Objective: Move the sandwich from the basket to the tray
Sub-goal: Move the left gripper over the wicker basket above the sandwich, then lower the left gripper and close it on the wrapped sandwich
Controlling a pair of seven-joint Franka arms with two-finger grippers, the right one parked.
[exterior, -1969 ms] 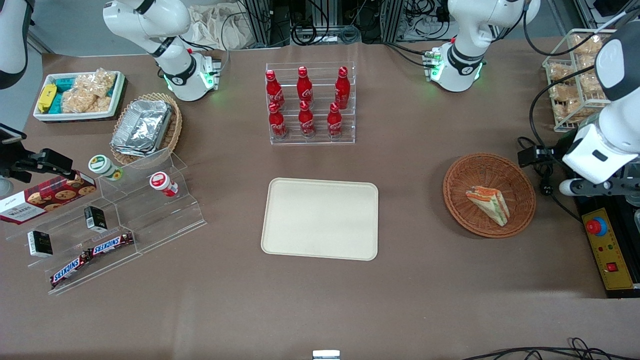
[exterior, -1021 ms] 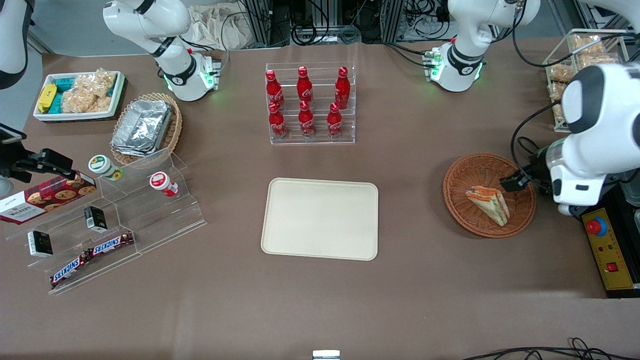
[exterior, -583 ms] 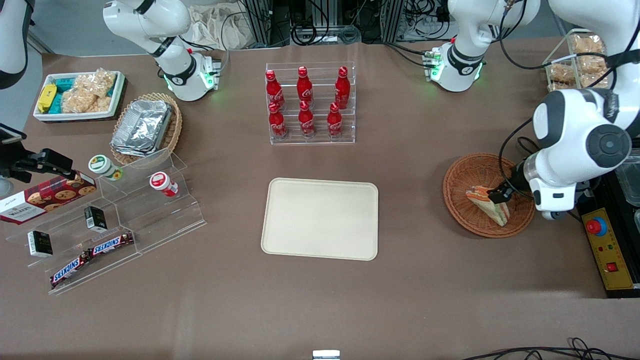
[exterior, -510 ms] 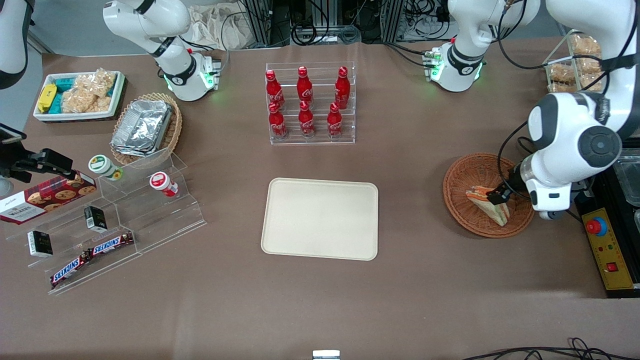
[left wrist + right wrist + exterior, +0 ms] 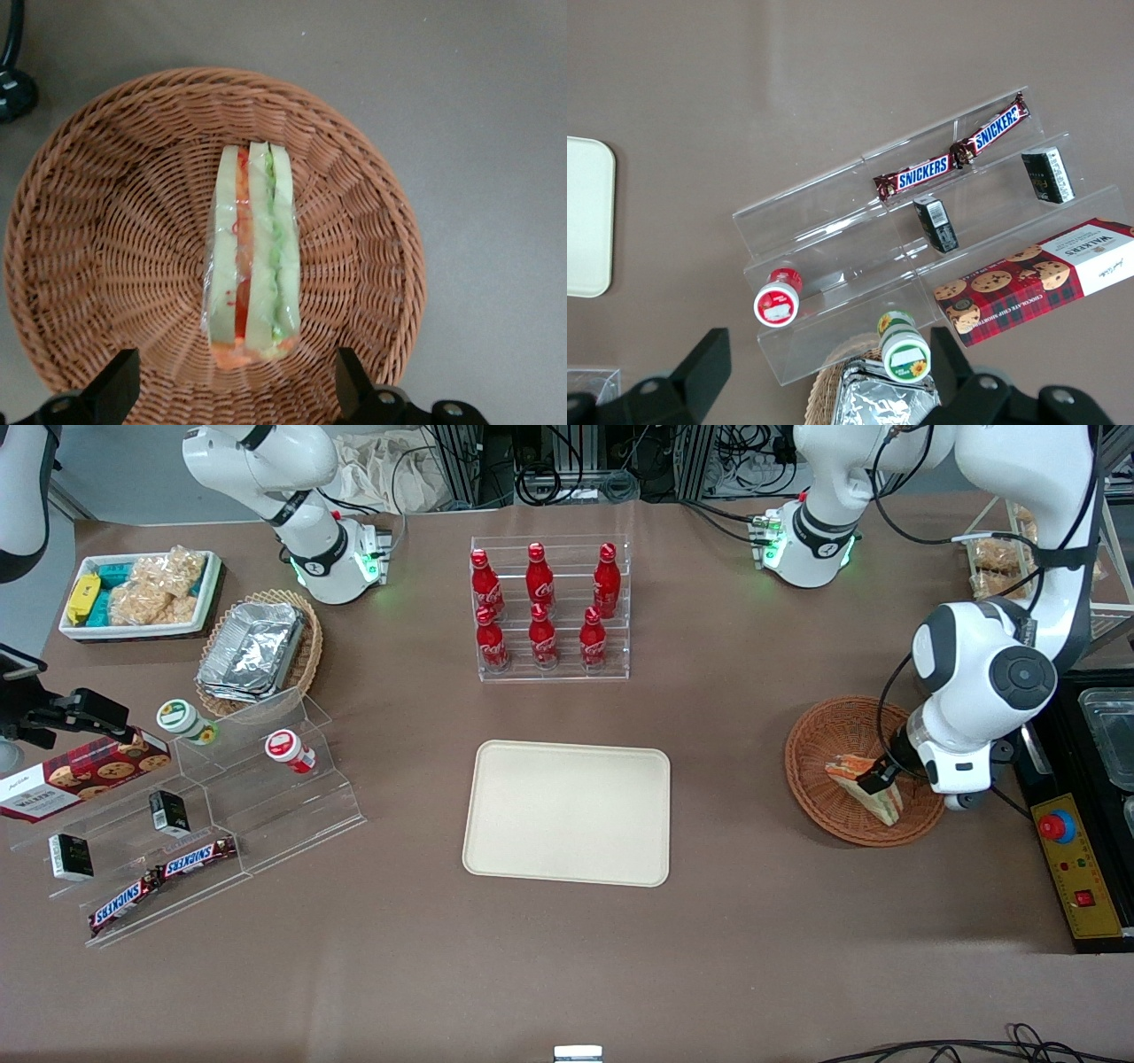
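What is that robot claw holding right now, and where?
Nothing. The open gripper hovers above the wrapped triangular sandwich lying in the reddish-brown wicker basket.

Open tabletop between basket (image 5: 833,731) and tray (image 5: 567,815)

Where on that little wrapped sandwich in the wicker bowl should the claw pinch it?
Probably across the two pale bread faces, coming straight down. The clear-wrapped triangular sandwich stands on edge in the reddish-brown woven basket, its filling stripes facing up. The open claw hangs above one end, a finger on either side.
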